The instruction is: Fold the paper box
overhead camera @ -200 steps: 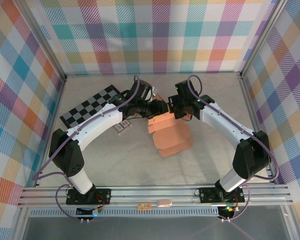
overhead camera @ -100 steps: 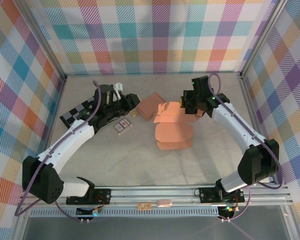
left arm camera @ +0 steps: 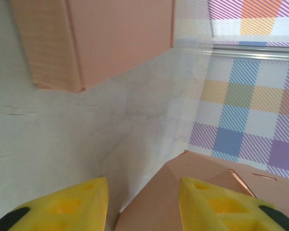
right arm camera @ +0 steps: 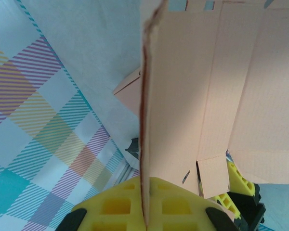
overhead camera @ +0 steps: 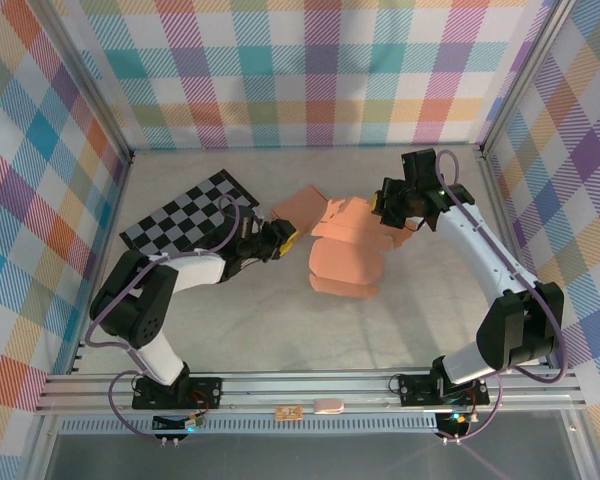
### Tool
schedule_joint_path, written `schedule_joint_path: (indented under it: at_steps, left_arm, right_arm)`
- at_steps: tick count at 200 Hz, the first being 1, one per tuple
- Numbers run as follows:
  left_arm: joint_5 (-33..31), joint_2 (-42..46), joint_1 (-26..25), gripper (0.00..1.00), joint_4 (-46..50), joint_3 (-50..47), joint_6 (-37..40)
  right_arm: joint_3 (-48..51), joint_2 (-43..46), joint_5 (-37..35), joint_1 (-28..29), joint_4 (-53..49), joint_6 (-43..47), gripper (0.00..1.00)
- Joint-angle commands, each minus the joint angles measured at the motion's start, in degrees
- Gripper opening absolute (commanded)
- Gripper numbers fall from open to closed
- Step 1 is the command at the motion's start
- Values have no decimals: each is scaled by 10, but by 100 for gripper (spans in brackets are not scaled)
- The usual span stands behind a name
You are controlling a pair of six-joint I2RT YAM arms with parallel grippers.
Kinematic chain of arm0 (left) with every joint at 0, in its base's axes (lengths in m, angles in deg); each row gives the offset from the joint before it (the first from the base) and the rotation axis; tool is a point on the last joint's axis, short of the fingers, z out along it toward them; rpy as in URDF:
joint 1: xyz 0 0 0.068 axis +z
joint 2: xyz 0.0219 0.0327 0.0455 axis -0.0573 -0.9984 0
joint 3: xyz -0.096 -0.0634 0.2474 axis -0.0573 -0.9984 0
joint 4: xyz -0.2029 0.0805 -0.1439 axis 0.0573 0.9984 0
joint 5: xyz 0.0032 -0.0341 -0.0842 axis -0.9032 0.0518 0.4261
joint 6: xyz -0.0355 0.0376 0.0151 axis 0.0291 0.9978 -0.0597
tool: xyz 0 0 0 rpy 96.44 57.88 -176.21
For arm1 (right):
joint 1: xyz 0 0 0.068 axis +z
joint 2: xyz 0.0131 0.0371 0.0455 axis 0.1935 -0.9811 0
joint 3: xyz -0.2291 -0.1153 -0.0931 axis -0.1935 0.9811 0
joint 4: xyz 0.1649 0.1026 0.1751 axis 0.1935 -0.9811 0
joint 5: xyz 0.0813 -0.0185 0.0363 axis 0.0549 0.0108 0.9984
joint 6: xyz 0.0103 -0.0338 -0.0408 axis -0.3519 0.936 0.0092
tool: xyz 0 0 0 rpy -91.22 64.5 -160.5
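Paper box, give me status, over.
Right gripper jaws shut on a raised panel of the paper box. Left gripper jaws open, low beside its left side. Box not yet closed, flaps spread. Checkerboard mat off left, apart from it.

Two paper boxes, one checkerboard, two claws: left claw, right claw

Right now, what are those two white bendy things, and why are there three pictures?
They are two robot arms bolted to a table. One picture looks down from above. The other two come from a small camera on each wrist. On the table lie a peach paper box, not yet folded, and a checkered board. The right tool pinches a flap of the box, seen edge-on from its wrist. The left tool is open beside the box, holding nothing.
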Motion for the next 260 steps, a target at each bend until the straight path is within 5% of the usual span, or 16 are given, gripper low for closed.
schedule_joint_path:
  at_steps: [1, 93, 170, 260]
  left_arm:
    - [22, -21, -19, 46, -104, 9, -31]
    - [19, -49, -46, 48, -210, 0, -66]
    - [14, 42, -54, 54, -157, -89, 9]
    - [-9, 41, -49, 55, -125, -79, 16]
  right_arm:
    - [4, 7, 16, -3, -6, -20, 0]
    - [8, -5, 26, -8, 7, -24, 0]
    - [28, -4, 36, -22, 25, -20, 0]
    - [36, -2, 47, -22, 30, -21, 0]
